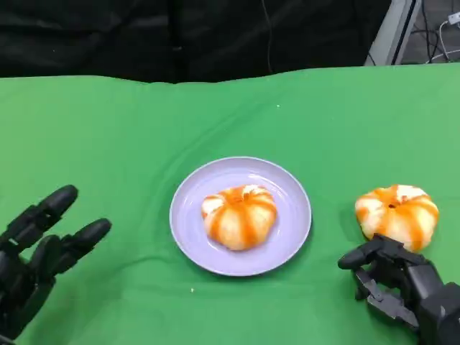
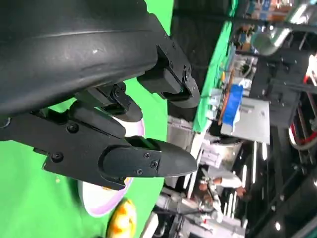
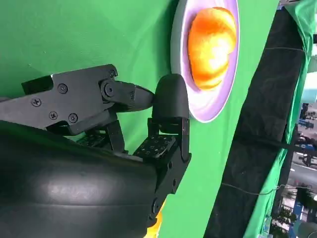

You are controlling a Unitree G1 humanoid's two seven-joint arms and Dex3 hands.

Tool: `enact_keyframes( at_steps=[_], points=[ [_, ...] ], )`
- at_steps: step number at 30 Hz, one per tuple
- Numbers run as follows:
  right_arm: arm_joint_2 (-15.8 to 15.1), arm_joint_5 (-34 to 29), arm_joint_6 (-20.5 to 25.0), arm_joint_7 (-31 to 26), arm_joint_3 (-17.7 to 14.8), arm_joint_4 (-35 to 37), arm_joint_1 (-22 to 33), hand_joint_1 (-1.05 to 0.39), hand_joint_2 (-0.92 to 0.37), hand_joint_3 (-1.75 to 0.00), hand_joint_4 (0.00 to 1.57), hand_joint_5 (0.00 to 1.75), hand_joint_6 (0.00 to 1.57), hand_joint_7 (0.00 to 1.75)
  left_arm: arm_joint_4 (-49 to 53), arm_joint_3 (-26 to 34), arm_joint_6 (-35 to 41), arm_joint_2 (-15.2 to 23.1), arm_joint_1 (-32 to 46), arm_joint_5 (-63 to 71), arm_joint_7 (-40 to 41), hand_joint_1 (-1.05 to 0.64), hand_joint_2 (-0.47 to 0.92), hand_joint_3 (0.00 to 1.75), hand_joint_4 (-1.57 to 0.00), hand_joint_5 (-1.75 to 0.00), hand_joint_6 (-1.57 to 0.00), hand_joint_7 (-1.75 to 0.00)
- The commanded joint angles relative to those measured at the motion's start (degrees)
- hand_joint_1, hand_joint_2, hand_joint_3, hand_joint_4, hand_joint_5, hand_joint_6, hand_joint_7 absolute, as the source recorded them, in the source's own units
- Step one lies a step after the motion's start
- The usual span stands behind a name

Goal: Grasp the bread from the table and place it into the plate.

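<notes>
A round bread with orange stripes lies on the green cloth at the right. A second bread of the same kind sits in the middle of the lilac plate. My right hand is just in front of the bread on the cloth, fingers closed and holding nothing, one fingertip close to its near edge. In the right wrist view the hand points toward the plate and its bread; an orange sliver of the other bread peeks from under the shell. My left hand hovers open at the lower left.
Green cloth covers the whole table, with a black backdrop behind its far edge. In the left wrist view my left hand partly hides the plate, with lab equipment and a person beyond the table.
</notes>
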Motion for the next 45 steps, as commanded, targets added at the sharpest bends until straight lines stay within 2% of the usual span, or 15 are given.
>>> enact_keyframes(
  at_steps=[1, 2, 3, 5, 7, 20, 23, 24, 25, 26, 27, 28, 30, 34, 45],
  points=[
    [-1.12, -0.60, 1.03, -0.15, -0.20, 0.69, 0.97, -0.13, -0.92, -0.47, 0.69, 1.68, 0.75, 1.14, 3.32, 1.57, -0.37, 2.08, -2.28, -0.09, -0.23, -0.38, 0.92, 0.31, -0.79, -0.01, -0.64, -0.01],
    [-1.11, -0.51, 1.05, -0.07, -0.22, 0.67, 0.97, -0.13, -0.92, -0.47, 0.69, 1.68, 0.75, 1.14, 3.83, 1.71, -0.50, 2.18, -2.54, 0.08, 0.00, -0.23, 0.92, 0.33, -0.80, -0.01, -0.64, -0.01],
    [-1.09, -0.39, 1.08, 0.06, -0.26, 0.71, 0.97, -0.13, -0.92, -0.47, 0.69, 1.68, 0.75, 1.14, 4.21, 1.74, -0.66, 2.26, -2.65, 0.48, 0.58, -0.18, 0.92, 0.33, -0.80, -0.01, -0.64, -0.01],
    [-1.12, -0.52, 1.17, -0.10, -0.22, 0.68, 0.97, -0.13, -0.92, -0.47, 0.70, 1.68, 0.75, 1.14, 5.04, 1.81, -0.95, 2.41, -2.90, 1.06, 1.03, 0.10, 0.92, 0.49, -0.79, 0.00, -0.66, -0.01],
    [-1.14, -0.55, 1.15, -0.07, -0.21, 0.77, 0.87, -0.13, -0.92, -0.47, 0.70, 1.68, 0.75, 1.13, 5.83, 1.77, -1.44, 2.44, -3.20, 1.70, 1.50, 0.17, 0.92, 0.59, -0.79, -0.01, -0.68, -0.01],
    [-1.15, 0.05, 0.99, 0.43, -0.55, 1.49, 0.44, -0.12, -0.92, -0.48, 0.69, 1.68, 0.76, 1.14, 6.49, 0.50, -3.54, 1.00, -3.21, 4.47, 3.21, 0.17, 0.90, 0.68, -0.85, -0.02, -0.77, -0.02],
    [-1.12, 0.69, 0.74, 1.31, -0.83, 1.75, 0.41, -0.11, -0.92, -0.48, 0.69, 1.69, 0.75, 1.14, 5.39, -0.60, -4.79, 0.56, -2.61, 6.58, 5.80, 0.14, 0.88, 0.66, -1.04, -0.08, -0.91, -0.05],
    [-1.15, 0.72, 0.67, 1.44, -0.90, 1.84, 0.38, -0.10, -0.92, -0.48, 0.69, 1.70, 0.75, 1.15, 4.81, -1.04, -5.69, 0.18, -2.49, 7.11, 6.01, 0.14, 0.88, 0.66, -1.13, -0.11, -0.98, -0.08],
    [-1.20, 0.64, 0.75, 1.47, -0.95, 1.79, 0.39, -0.10, -0.92, -0.48, 0.69, 1.70, 0.75, 1.15, 4.37, -1.46, -6.49, -0.09, -2.40, 7.70, 6.24, 0.14, 0.84, 0.76, -1.18, -0.36, -1.12, -0.14],
    [-1.23, 0.56, 0.82, 1.45, -1.02, 1.78, 0.41, -0.11, -0.92, -0.48, 0.69, 1.70, 0.75, 1.15, 4.47, -1.87, -7.61, -0.21, -2.40, 8.46, 6.32, 0.14, 0.79, 0.86, -1.14, -0.70, -1.22, -0.21],
    [-1.30, 0.31, 0.80, 1.28, -0.99, 1.79, 0.41, -0.12, -0.92, -0.48, 0.68, 1.71, 0.75, 1.15, 4.75, -2.34, -9.45, -0.34, -2.42, 9.42, 6.54, 0.12, 0.72, 0.99, -1.14, -1.05, -1.28, -0.47],
    [-1.35, 0.09, 0.75, 1.12, -0.96, 1.81, 0.40, -0.12, -0.92, -0.48, 0.68, 1.71, 0.75, 1.16, 4.99, -2.66, -10.63, -0.43, -2.45, 10.07, 6.86, 0.11, 0.66, 1.09, -1.13, -1.25, -1.21, -0.80],
    [-1.33, 0.15, 0.46, 1.29, -1.02, 2.05, 0.33, -0.13, -0.92, -0.48, 0.68, 1.71, 0.75, 1.16, 5.82, -2.90, -12.96, -0.68, -2.66, 10.75, 7.20, 0.09, 0.60, 1.17, -1.11, -1.45, -1.09, -1.18],
    [-1.30, 0.22, 0.37, 1.34, -1.10, 2.24, 0.22, -0.12, -0.92, -0.48, 0.68, 1.71, 0.74, 1.16, 6.38, -2.78, -13.36, -0.71, -3.09, 10.33, 7.66, 0.05, 0.60, 1.17, -1.07, -1.58, -1.01, -1.37],
    [-1.33, 0.65, 0.29, 1.91, -1.39, 2.36, 0.20, -0.11, -0.92, -0.48, 0.67, 1.71, 0.74, 1.17, 8.29, -2.72, -15.05, -0.10, -3.87, 10.87, 8.45, 0.06, 0.61, 1.13, -1.04, -1.59, -0.99, -1.40]
  ],
)
